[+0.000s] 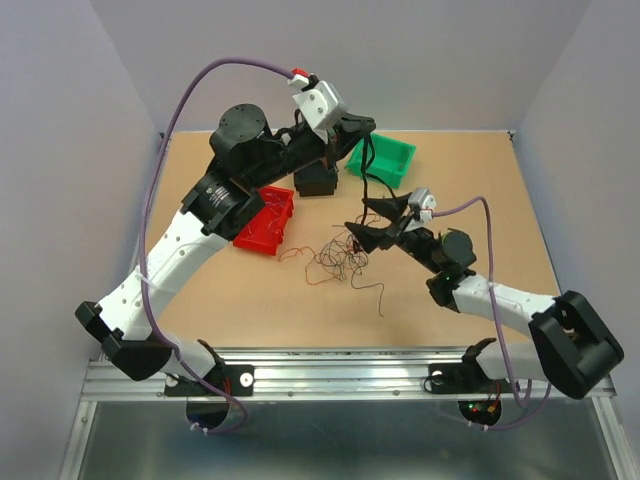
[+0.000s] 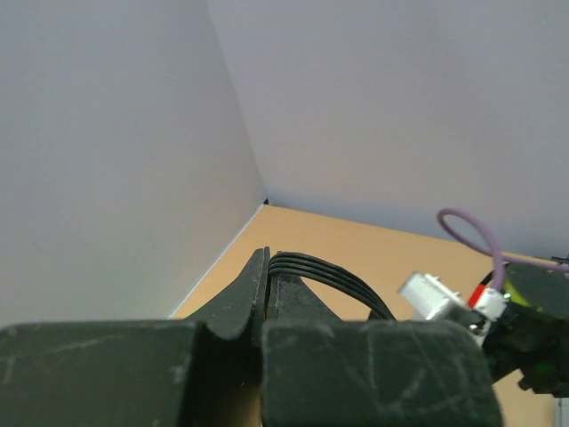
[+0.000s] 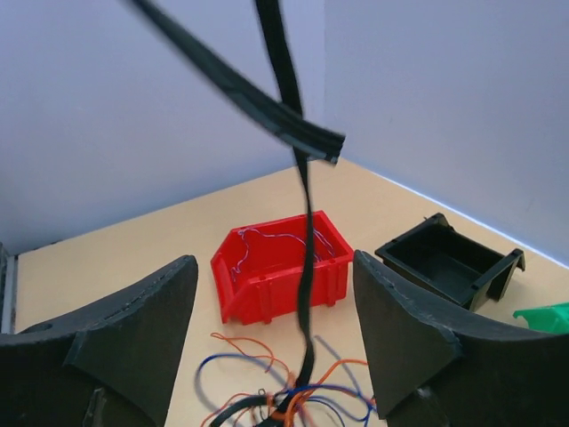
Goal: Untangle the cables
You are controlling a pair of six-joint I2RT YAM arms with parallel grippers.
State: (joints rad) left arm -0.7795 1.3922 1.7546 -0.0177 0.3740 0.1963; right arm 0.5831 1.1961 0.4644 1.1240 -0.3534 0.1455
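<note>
The cables lie as a loose tangle of thin orange, red, blue and dark wires mid-table; in the right wrist view the tangle sits just below the jaws. A flat black ribbon cable rises out of it. My left gripper, raised high at the back, is shut on that ribbon partway along, its jaws pressed together. My right gripper hovers open over the tangle's right side. The ribbon hangs between its fingers without touching them.
A red bin left of the tangle holds a thin purple wire. A black bin and a green bin stand behind. Walls close in the table on the left, back and right.
</note>
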